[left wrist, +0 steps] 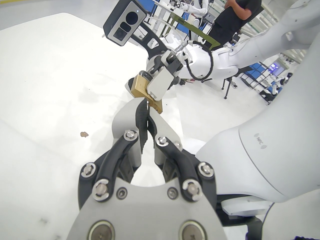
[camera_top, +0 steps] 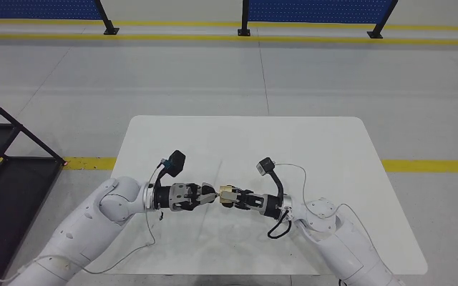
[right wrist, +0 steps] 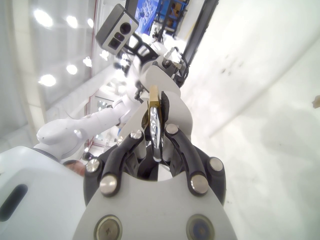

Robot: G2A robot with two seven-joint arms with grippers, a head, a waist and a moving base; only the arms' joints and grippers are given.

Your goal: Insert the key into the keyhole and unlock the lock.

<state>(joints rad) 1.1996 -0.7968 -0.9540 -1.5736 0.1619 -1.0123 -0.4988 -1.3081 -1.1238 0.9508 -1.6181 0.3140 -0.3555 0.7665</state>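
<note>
Here we go: both arms meet nose to nose over the near half of the white bench (camera_top: pixel 322 143), roughly at its middle. The right tool (right wrist: pixel 155 104) is clamped on the lock (left wrist: pixel 140 86), a small brass padlock, with one finger on each flat face. The silver shackle (right wrist: pixel 155 128) points back into the tool's own frame, and the brass body sticks out towards the other arm. The lock is held up off the bench, not resting on it.

Facing it, the left tool (left wrist: pixel 145 108) is pinched tight on the key (left wrist: pixel 148 104). Just a thin sliver of metal shows between its black pads (left wrist: pixel 140 117), and that sliver runs straight to the lock's bottom edge and touches it. How far in the key sits I cannot tell, as the keyhole is hidden behind the fingertips. Seen from the left arm's side, one white finger of the right tool covers much of the lock's face.

The bench top is white with faint scuffs. A small brown speck (left wrist: pixel 84 134) lies on it, well apart from the lock. Around the bench is a pale grey floor (camera_top: pixel 179 79). A yellow line (camera_top: pixel 418 165) runs across the floor level with the bench's middle, and blue panels (camera_top: pixel 315 8) on black feet stand along the far side. A black frame (camera_top: pixel 21 146) stands off the bench's left end.
</note>
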